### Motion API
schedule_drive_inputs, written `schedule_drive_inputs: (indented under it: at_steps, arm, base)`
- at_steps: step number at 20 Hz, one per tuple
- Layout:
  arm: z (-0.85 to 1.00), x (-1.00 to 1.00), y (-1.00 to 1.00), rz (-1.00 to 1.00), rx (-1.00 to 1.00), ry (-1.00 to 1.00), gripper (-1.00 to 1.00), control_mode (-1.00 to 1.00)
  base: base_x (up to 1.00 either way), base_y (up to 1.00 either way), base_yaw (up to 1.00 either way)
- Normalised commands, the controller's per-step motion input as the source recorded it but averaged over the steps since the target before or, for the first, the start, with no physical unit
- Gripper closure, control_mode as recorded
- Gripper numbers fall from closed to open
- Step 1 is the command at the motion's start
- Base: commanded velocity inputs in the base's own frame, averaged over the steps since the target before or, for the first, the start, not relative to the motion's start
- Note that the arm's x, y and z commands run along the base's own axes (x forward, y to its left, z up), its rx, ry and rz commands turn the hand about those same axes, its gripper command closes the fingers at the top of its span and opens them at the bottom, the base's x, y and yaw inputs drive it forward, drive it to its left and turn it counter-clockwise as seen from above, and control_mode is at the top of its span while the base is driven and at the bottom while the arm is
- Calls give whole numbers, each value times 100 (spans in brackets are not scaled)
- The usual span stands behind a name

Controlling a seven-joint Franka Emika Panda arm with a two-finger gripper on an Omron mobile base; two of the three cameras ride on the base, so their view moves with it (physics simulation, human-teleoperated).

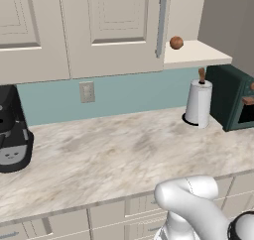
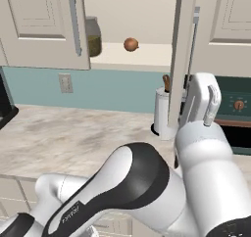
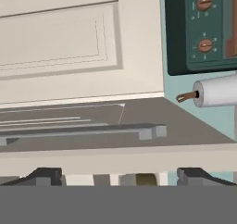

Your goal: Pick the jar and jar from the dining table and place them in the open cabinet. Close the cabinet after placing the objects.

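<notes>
A beige marbled bench (image 1: 114,150) runs the width of the kitchen beneath a teal backsplash wall (image 1: 129,95); a cream wall socket (image 1: 87,91) sits on the backsplash; a black coffee machine (image 1: 12,135) stands at the bench's left end; a white paper-towel roll (image 1: 198,103) on a brown-topped holder stands upright near the right, just beside a dark green toaster oven (image 1: 233,97) with brown knobs; off-white drawer fronts (image 1: 119,211) line the bench's front edge below; the light is even and soft.
</notes>
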Motion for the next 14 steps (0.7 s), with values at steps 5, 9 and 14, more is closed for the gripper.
schedule_drive_inputs:
  at_steps: [5, 9, 14]
  arm:
    - [-2, 13, -10, 3, 0, 0, -100, -100]
    - [-6, 16, -11, 7, 1, -2, -100, -100]
    - [-1, 15, -4, 5, 0, -1, -100, -100]
  base:
    - [0, 0, 0]
    - [0, 0, 0]
    - [0, 0, 0]
